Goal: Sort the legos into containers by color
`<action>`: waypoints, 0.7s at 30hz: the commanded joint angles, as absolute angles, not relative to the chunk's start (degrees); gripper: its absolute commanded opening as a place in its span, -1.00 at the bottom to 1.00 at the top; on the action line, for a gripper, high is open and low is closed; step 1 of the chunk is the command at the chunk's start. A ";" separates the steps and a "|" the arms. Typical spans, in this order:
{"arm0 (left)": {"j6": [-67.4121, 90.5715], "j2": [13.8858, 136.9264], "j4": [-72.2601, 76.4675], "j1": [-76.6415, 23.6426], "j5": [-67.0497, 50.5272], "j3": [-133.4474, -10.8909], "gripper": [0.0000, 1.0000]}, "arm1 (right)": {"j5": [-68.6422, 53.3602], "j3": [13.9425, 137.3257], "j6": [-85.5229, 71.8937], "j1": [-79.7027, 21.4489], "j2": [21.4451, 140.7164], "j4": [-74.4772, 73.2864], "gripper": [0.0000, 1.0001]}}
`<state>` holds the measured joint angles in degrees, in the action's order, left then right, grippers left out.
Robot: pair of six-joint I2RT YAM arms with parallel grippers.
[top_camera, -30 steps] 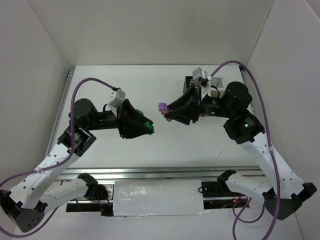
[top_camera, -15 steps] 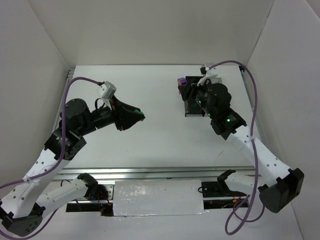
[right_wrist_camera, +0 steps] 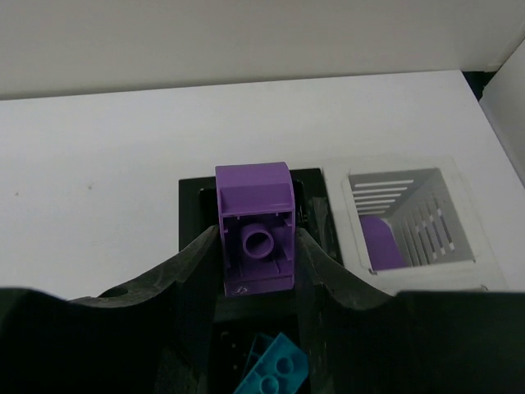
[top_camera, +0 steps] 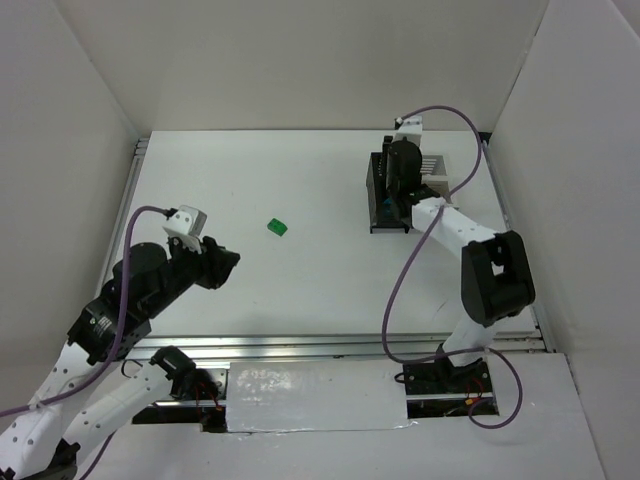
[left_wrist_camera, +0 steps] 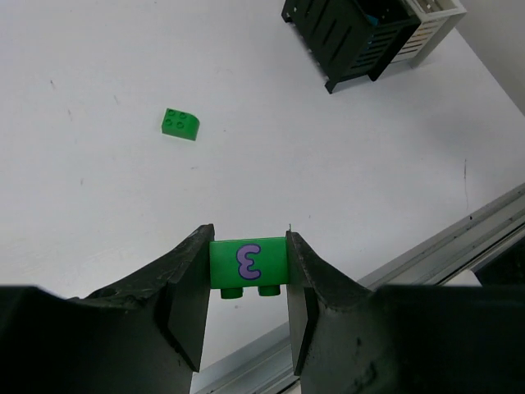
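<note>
R gripper clenched on purple lego, hovering over black bin w/ teal piece inside. We judge drop step in hand. Purple piece lies in white bin just beside. Next: shift across, release. L gripper grasps green lego, well apart from containers. Second green loose on table.

The left arm, at seven o'clock from above, and the right arm, at three, pair white holed links with black joints, each trailing a purple cable. The left tool and right tool have matte black fingers.
</note>
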<state>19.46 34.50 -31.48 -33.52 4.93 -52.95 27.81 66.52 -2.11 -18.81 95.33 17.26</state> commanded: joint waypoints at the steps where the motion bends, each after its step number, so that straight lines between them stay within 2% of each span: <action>1: 17.93 31.82 -29.26 -33.31 7.12 -52.38 -1.00 | 28.92 72.15 -0.62 -18.20 98.25 21.89 -1.00; 5: 17.58 31.38 -27.95 -33.31 4.93 -51.68 -1.00 | 27.69 76.10 -0.70 -17.67 102.21 18.99 -1.00; 21: 17.75 32.87 -27.60 -33.22 6.50 -51.77 -1.00 | 26.19 75.59 -1.05 -17.49 103.27 18.98 -1.00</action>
